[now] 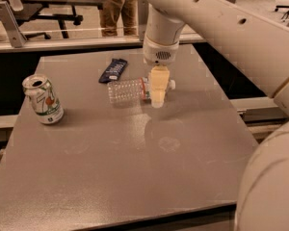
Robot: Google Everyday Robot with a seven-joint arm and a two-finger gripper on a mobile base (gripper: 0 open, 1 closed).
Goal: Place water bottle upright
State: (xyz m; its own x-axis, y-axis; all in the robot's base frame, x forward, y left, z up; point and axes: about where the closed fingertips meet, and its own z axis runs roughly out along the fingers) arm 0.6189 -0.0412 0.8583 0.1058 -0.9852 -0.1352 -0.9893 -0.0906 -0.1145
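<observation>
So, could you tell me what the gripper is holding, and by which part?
Nothing yet: the gripper sits at the neck of the water bottle, which lies sideways.

Water bottle [127, 90] — clear, ribbed, white-capped — lies on its side, cap rightward, tool [158, 95] at its neck.
</observation>
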